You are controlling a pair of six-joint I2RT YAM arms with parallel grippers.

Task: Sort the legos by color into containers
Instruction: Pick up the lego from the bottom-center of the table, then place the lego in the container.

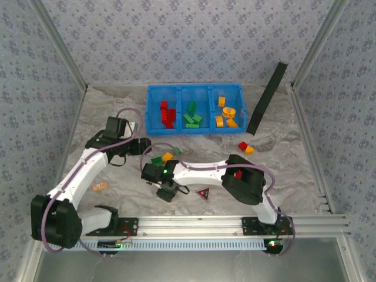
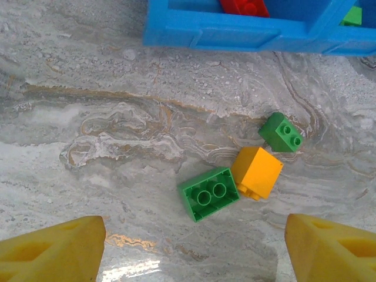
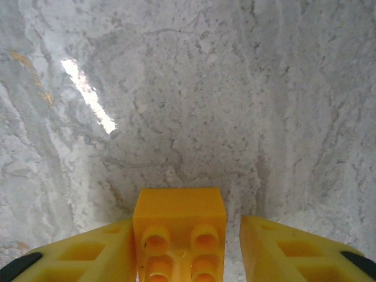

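Far left, a small orange plastic piece (image 1: 100, 187) lies on its own on the marbled grey table (image 1: 282, 170); it's too small to tell what sort it is. Next over, the left gripper (image 2: 194, 235) hangs with its yellow fingers (image 2: 53, 252) spread wide and nothing in them. It looks down on three loose legos: an oblong green brick (image 2: 208, 194) with its hollow underside showing, touching an orange-yellow brick (image 2: 257, 172), plus a smaller green brick (image 2: 281, 132) just beyond. The bright blue three-compartment plastic tray (image 1: 195, 130) sits on the far side, with reds in its left bin, greens in the middle and yellows on the right.

The right gripper (image 3: 185, 235) is low over the table with a yellow-orange studded brick (image 3: 179, 214) between its jaws. One finger is against it and a sliver of table shows beside the other, so I wouldn't call it gripped yet. Further right, a red brick (image 1: 242, 145) and an orange brick (image 1: 249, 150) sit together near the tray's right end.

Handling-wise, these look light, rigid and smooth, so they'll probably skate or twist if pinched off-centre. I'd squeeze square across two flat side walls, low down, not on the studs. I reckon this one belongs in the right bin.
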